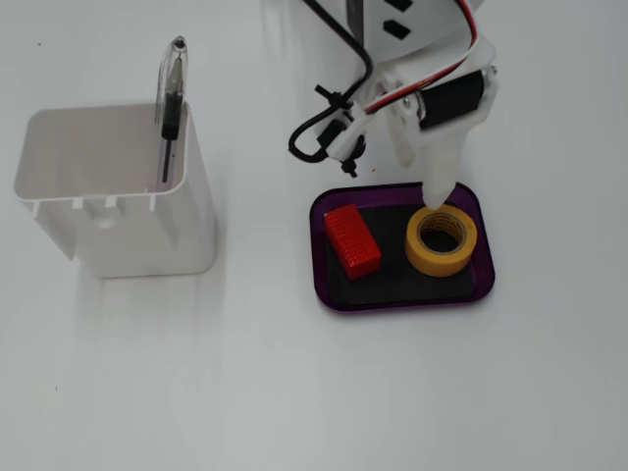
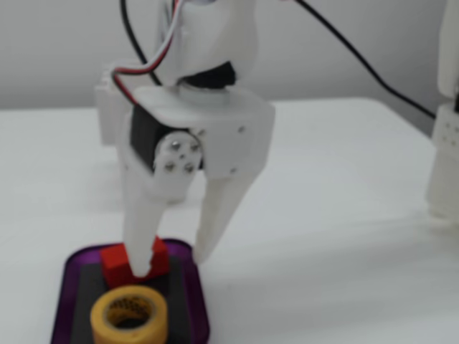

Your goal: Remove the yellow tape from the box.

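Tape: yellow ring with a paler printed core, lying flat, hole up, at the right end of the box in the top-down fixed view; in the low fixed view it sits at the near end.

Box: shallow purple tray, rounded corners, black floor, on a white table. Contents: the tape and a block.

Block: red, ridged, rectangular, at the left end of the box in the top-down view, apart from the tape; in the low view it lies behind the tape, partly hidden by a finger.

Gripper: white, two fingers, pointing down over the box, part open and holding nothing. In the low view one finger comes down in front of the block and the other hangs at the box's far right edge. In the top-down view one fingertip overlaps the tape's far rim; contact cannot be told.

Container: tall, white, open-topped, well left of the box in the top-down view, with a pen upright at its corner.
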### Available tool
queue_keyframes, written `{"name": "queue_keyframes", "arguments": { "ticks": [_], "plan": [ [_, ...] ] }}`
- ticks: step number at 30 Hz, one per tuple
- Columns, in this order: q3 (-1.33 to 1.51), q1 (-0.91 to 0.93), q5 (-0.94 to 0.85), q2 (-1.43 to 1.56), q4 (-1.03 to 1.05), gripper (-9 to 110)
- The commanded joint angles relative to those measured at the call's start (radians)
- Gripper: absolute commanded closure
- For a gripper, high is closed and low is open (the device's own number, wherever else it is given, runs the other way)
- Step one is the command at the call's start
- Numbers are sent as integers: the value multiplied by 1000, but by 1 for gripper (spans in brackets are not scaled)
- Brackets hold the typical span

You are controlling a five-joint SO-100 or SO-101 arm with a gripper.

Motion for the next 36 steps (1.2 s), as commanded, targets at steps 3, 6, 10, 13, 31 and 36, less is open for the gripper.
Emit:
{"name": "queue_keyframes", "arguments": {
  "ticks": [3,6,10,13,31,36],
  "plan": [
    [-40,-9,2,-20,-60,86],
    [-40,-9,2,-21,-63,86],
    [-34,-9,2,-23,-100,86],
    [-28,-9,3,-25,-103,86],
    [109,-11,8,-23,-224,91],
    [140,-11,8,-25,-258,91]
  ]
}}
